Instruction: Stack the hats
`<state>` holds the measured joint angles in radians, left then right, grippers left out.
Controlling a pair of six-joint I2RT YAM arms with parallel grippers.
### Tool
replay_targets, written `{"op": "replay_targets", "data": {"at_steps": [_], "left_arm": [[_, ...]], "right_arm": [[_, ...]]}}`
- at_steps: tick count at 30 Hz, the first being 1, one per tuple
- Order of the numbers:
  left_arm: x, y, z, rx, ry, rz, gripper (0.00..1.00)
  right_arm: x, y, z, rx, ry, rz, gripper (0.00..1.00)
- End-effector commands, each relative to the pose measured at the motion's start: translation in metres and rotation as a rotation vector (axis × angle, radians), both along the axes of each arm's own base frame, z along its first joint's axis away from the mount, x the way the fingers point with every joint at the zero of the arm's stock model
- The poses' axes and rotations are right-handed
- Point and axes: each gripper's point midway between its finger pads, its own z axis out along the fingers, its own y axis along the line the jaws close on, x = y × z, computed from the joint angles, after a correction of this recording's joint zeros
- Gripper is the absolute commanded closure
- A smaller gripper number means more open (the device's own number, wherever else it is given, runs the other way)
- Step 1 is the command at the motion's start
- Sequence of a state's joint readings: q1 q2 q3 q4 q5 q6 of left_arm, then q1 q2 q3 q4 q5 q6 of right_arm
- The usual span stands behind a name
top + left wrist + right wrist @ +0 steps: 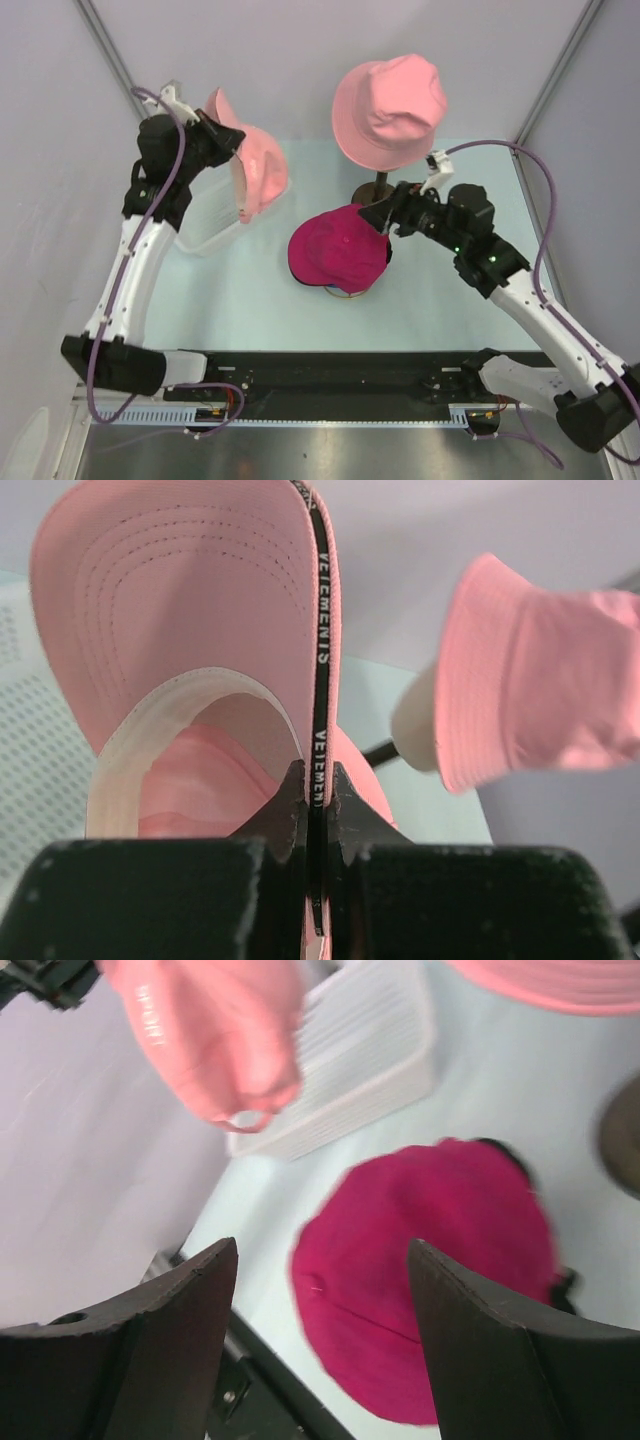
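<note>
My left gripper (218, 135) is shut on the brim edge of the light-pink cap (258, 170) and holds it in the air over the white basket. In the left wrist view the jaws (318, 780) pinch the brim's black lettered band, with the cap (180, 600) above them. The magenta cap (335, 250) lies on the table at the middle, on top of something mostly hidden. My right gripper (385, 218) is open and empty high above its right edge; it (322, 1247) frames the cap (440, 1260). The salmon-pink bucket hat (390, 105) sits on the mannequin head. The blue cap is hidden.
The white slatted basket (205, 228) stands at the left, under the held cap, and also shows in the right wrist view (350, 1060). The mannequin's dark stand (378, 190) is just behind the magenta cap. The beige head (415, 725) shows under the bucket hat (540, 670).
</note>
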<state>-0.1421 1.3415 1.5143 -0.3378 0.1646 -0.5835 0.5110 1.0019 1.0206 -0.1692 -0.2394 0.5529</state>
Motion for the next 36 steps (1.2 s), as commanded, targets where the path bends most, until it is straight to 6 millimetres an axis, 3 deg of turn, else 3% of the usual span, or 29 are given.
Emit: {"op": "replay_targets", "data": {"at_steps": [1,2,3,4,5,10,16,18,23,31,36], "left_arm": [[-0.066,-0.027,0.036,-0.147,-0.12,-0.156,1.0],[-0.074,-0.03,0.046,-0.176,-0.167,-0.175,1.0],[-0.081,-0.036,0.037,-0.211,-0.148,-0.203,1.0],[-0.091,-0.04,0.043,-0.228,-0.169,-0.227,1.0],[-0.104,-0.042,0.054,-0.24,-0.204,-0.246,1.0],[-0.141,-0.053,0.072,-0.263,-0.256,-0.348,1.0],[-0.173,-0.064,0.077,-0.254,-0.319,-0.485,1.0],[-0.175,-0.07,0.069,-0.25,-0.302,-0.525,1.0],[-0.189,-0.08,0.077,-0.252,-0.352,-0.643,1.0],[-0.187,-0.074,0.077,-0.262,-0.352,-0.589,1.0],[-0.189,-0.074,0.078,-0.273,-0.351,-0.596,1.0]], "right_arm": [[-0.006,0.046,0.04,0.052,-0.14,0.151,0.26],[-0.005,0.052,0.042,0.05,-0.149,0.161,0.26],[-0.008,0.06,0.041,0.043,-0.151,0.178,0.26],[-0.005,0.066,0.033,0.02,-0.146,0.177,0.26],[-0.005,0.072,0.041,0.036,-0.185,0.186,0.26],[-0.002,0.095,0.045,0.036,-0.238,0.216,0.25],[-0.013,0.099,0.074,0.131,-0.299,0.258,0.27],[-0.022,0.1,0.082,0.136,-0.332,0.283,0.28],[-0.038,0.103,0.089,0.103,-0.411,0.352,0.32],[-0.07,0.106,0.105,0.125,-0.458,0.437,0.32],[-0.069,0.109,0.103,0.119,-0.449,0.429,0.31]]}}
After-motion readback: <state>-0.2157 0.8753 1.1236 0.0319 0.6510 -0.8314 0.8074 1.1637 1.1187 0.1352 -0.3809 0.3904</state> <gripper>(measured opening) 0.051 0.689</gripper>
